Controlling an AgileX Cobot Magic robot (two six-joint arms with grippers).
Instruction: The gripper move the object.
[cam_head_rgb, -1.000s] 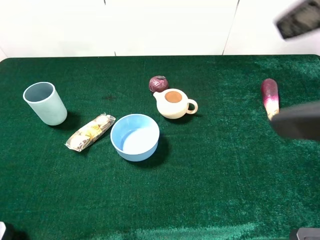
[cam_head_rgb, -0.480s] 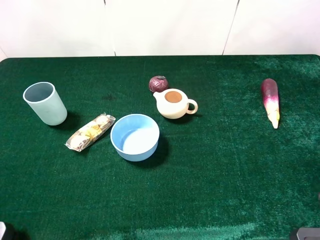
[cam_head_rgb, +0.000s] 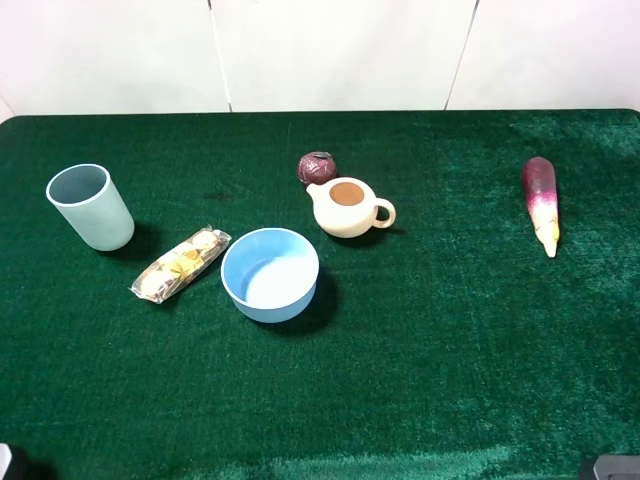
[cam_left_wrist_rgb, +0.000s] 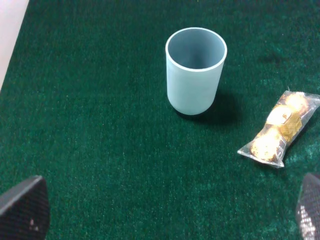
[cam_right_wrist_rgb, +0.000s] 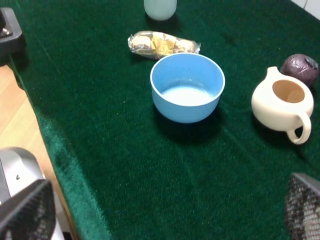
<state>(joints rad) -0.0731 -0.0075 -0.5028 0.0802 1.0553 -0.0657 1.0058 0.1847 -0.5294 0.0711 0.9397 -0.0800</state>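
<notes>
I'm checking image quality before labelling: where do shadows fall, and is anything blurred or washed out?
Exterior high view: sharp, evenly lit; the bowl and cup cast soft shadows to their right, and the wall behind is nearly washed out. Left wrist view: cup sharp, snack pack wrapper slightly glary, end effector tips blurred at the corners. Right wrist view: bowl and teapot clear, the near dark tips out of focus.

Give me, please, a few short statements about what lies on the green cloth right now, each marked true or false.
1. The blue bowl stands upright and empty. True.
2. The teapot wears a lid. False: its top is open.
3. The snack packet lies between the cup and the bowl. True.
4. A claw grips the bowl. False: nothing touches it.
5. The purple vegetable lies apart, far to the right. True.
</notes>
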